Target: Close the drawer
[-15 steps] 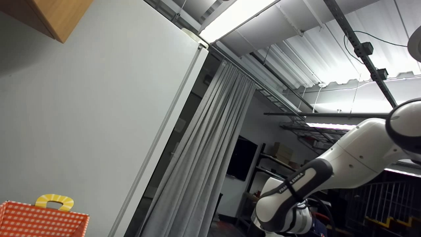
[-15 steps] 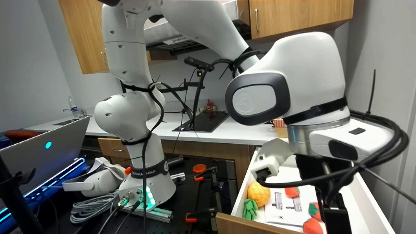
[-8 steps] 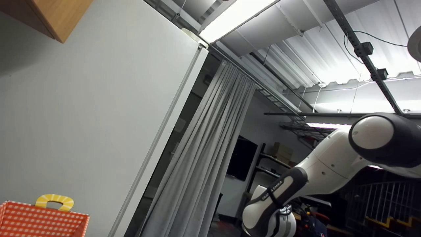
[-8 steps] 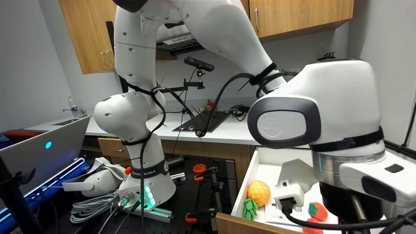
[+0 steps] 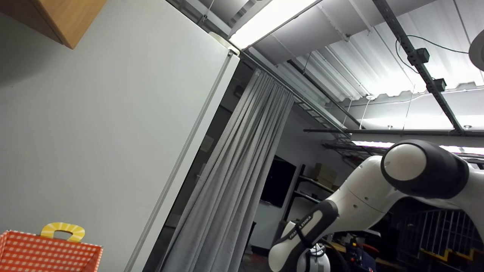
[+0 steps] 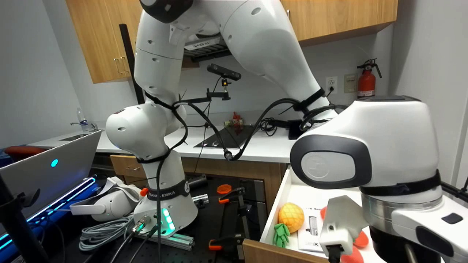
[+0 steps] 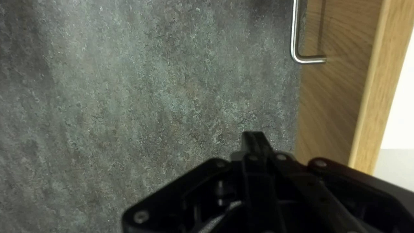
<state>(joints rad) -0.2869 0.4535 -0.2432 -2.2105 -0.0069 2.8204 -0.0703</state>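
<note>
The drawer (image 6: 305, 195) stands pulled out below the counter in an exterior view, its white inside showing behind a wooden front (image 6: 281, 252). In the wrist view that wooden front (image 7: 333, 106) runs down the right side, with a bent metal handle (image 7: 295, 35) at upper right. My gripper (image 7: 254, 134) is shut, fingertips together and nothing between them. It appears just left of the drawer front, over the grey floor, below and left of the handle. No contact with the front is visible. In the exterior view the fingers are cut off by the bottom edge.
Inside the drawer lie a toy pineapple (image 6: 291, 217), a white printed box (image 6: 309, 233) and red toy fruit (image 6: 351, 255). Clamps (image 6: 228, 241) sit on the black bench left of it. A white countertop (image 6: 263, 149) is above, and a wall (image 6: 431, 73) stands close on the right.
In an exterior view the arm's wrist and hand have moved down and to the right, toward the drawer's front end. The fingers have come together. The drawer has stayed where it was.
</note>
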